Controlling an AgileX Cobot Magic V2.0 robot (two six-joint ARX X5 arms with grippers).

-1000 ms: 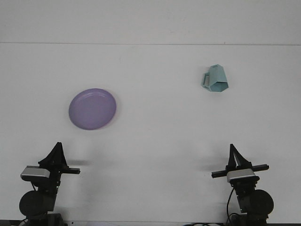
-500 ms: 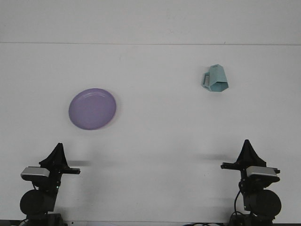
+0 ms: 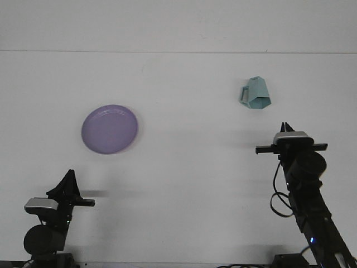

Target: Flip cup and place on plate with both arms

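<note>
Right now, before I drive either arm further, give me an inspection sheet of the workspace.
Surface: white table, bare apart from the two task items.
Job's things: purple plate on the left side, nothing on it; teal cup far right, lying tipped, apart from the plate.
Clutter: nothing seen.
Grippers: left gripper low near the front edge; right gripper extended forward, short of the cup, holding nothing.
Cables: black cable looped beside the right arm.
Surroundings: plain white wall behind.
</note>
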